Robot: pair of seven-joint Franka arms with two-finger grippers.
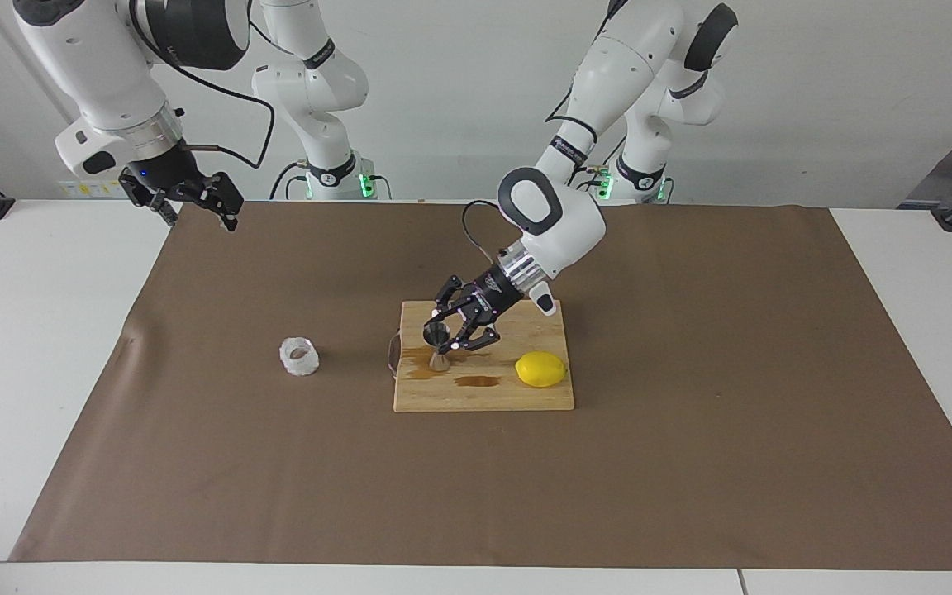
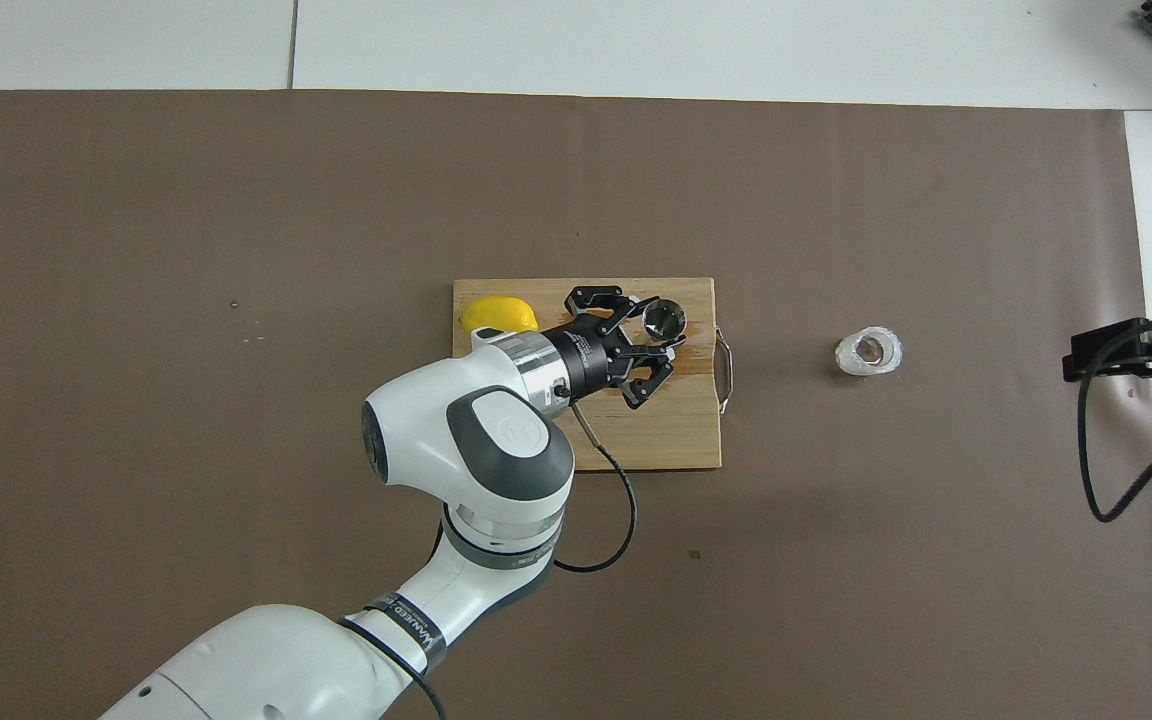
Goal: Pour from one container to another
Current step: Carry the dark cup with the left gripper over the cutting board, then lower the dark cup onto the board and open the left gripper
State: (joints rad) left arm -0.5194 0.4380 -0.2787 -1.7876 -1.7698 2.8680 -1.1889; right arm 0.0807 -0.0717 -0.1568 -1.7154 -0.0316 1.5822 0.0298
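Note:
The steel hourglass jigger (image 1: 436, 345) stands upright on the wooden cutting board (image 1: 484, 398), at the end toward the right arm. My left gripper (image 1: 459, 332) reaches down onto the board with the jigger at its fingertips; I cannot tell if they touch it. In the overhead view the jigger (image 2: 664, 318) sits by the tips of the left gripper (image 2: 658, 345). The whitish crinkled cup (image 1: 299, 356) stands alone on the brown mat, beside the board toward the right arm's end; it also shows in the overhead view (image 2: 868, 352). My right gripper (image 1: 195, 198) waits open in the air over the mat's edge.
A yellow lemon (image 1: 540, 368) lies on the board's other end, also in the overhead view (image 2: 499, 314). Wet brown stains (image 1: 476, 381) mark the board near the jigger. The board (image 2: 676, 440) has a metal handle (image 2: 726, 375) on the cup's side. A brown mat (image 1: 691, 463) covers the table.

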